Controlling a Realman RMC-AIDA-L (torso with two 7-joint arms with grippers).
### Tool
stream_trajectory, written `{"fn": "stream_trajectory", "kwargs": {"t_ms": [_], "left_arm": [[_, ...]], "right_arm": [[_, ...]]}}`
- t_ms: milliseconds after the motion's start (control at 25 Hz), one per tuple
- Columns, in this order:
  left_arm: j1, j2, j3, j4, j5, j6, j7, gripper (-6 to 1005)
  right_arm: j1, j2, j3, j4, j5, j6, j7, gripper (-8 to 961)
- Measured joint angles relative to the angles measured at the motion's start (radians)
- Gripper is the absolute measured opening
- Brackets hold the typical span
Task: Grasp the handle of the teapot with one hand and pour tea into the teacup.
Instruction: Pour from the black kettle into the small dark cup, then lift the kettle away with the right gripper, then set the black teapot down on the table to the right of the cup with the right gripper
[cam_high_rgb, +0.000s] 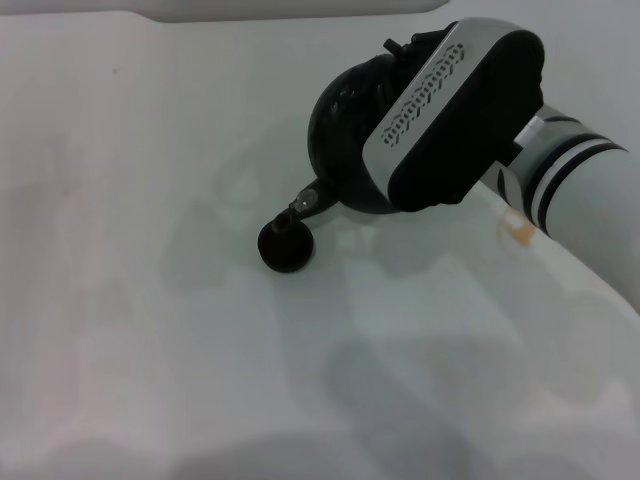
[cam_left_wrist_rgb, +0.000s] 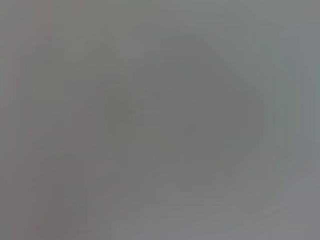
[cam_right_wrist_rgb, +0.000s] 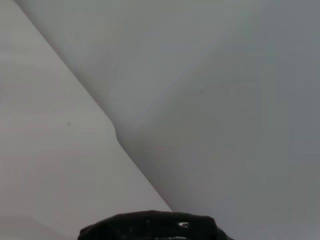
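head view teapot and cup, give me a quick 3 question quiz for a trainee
1. True or false: the teapot is tilted with its spout over the teacup.
2. Which arm is at the teapot? A) left B) right C) both
3. Fill in: the teacup sits on the white ____.

Key:
1. True. The spout is held above the cup.
2. B. The right arm comes in from the right and its wrist housing covers the top of the pot, so the right gripper and the handle are hidden. The left gripper is not in view.
3. Table.
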Motion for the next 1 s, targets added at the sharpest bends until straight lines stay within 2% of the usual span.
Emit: {"fn": "stream_trajectory", "kwargs": {"t_ms": [240, 480, 840, 1000], "left_arm": [[-0.001, 0.0, -0.001, 0.0, 0.0, -0.001, 0.0, 890], [-0.002, 0.0, -0.001, -0.002, 0.0, -0.005, 0.0, 890], [-0.004, 0.002, -0.005, -0.002, 0.0, -0.006, 0.0, 890], [-0.004, 0.003, -0.005, 0.001, 0.0, -0.006, 0.0, 890]], "right_arm": [[-0.008, -0.004, 0.007, -0.015, 0.015, 0.0, 0.065, 114], [-0.051, -0.008, 0.05, -0.059, 0.094, -0.005, 0.105, 115], [-0.174, -0.016, 0.203, -0.143, 0.289, -0.015, 0.098, 115], [-0.203, -0.021, 0.265, -0.15, 0.376, 0.006, 0.082, 115]]}}
